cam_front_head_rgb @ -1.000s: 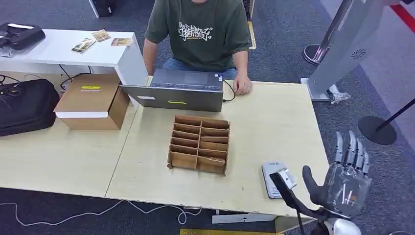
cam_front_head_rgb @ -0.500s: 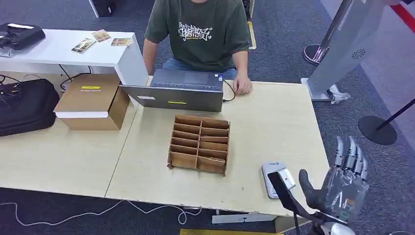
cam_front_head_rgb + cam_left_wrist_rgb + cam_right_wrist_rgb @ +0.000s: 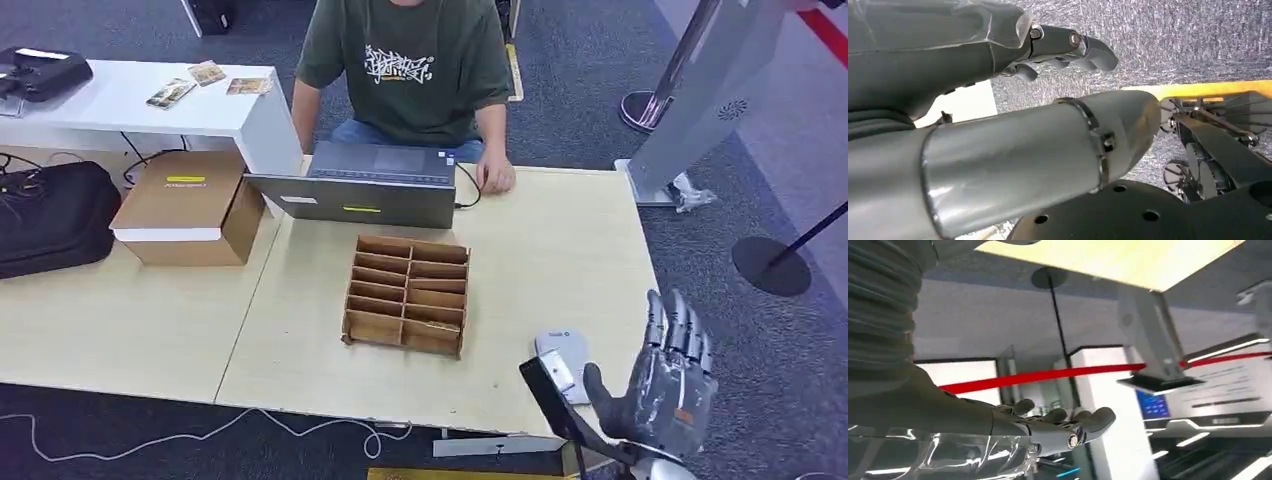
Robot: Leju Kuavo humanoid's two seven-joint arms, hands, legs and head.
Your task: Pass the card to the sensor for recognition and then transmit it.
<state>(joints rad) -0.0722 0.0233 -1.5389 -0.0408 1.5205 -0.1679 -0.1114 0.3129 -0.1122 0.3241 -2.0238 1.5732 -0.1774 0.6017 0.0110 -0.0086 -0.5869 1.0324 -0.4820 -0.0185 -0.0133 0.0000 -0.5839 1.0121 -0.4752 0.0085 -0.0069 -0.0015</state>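
Wooden table (image 3: 560, 240) sitting under everything. Right hand (image 3: 665, 385) hovering at near edge, open and empty, just beside grey sensor (image 3: 566, 352). Left hand (image 3: 998, 45) hanging, fingers stretched out, gripping nothing.

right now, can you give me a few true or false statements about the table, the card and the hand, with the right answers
1. The right hand holds a dark card between thumb and fingers. False: the hand is open and empty.
2. The card is lying flat on the sensor. False: there is no card on the sensor, nor in the hand.
3. The wooden divider tray stands in the middle of the table, nearer the robot than the laptop. True.
4. The cardboard box sits to the right of the laptop. False: it sits to the left of it.
5. The person rests a hand on the table by the laptop's right end. True.
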